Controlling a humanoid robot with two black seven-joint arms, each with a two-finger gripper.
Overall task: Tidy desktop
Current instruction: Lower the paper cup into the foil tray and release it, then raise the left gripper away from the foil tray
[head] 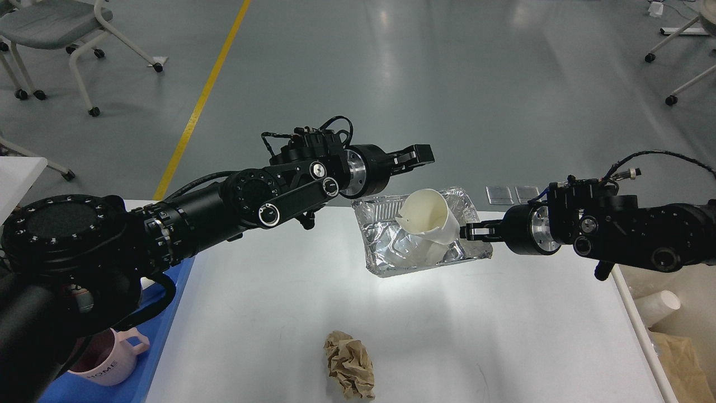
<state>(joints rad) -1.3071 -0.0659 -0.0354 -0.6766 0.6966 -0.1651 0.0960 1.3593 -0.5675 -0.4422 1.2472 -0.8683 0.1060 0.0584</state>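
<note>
The counter (447, 313), the broad white top filling the lower middle of the view, carried little: a crumpled ball of brown paper (349, 365) near its front edge, with a foil tray (386, 246) held in the air over its far edge. A white paper cup (428, 215) sat tilted in that tray, its torn mouth facing left, and the right tool (470, 230) had its narrow fingers closed on the tray's edge, so the tray seemed to be held rather than resting. That grip looked meant to hold the tray up to take the cup, both perhaps bound for the bin (660, 308) just past the counter's right edge, where another white cup lay. The left tool (417, 155) hung above and behind the tray, holding nothing; how far apart its fingers were I cannot tell. At the left, a pink mug (109, 364) stood on a blue tray (168, 313), apparently the place for keepers.
</note>
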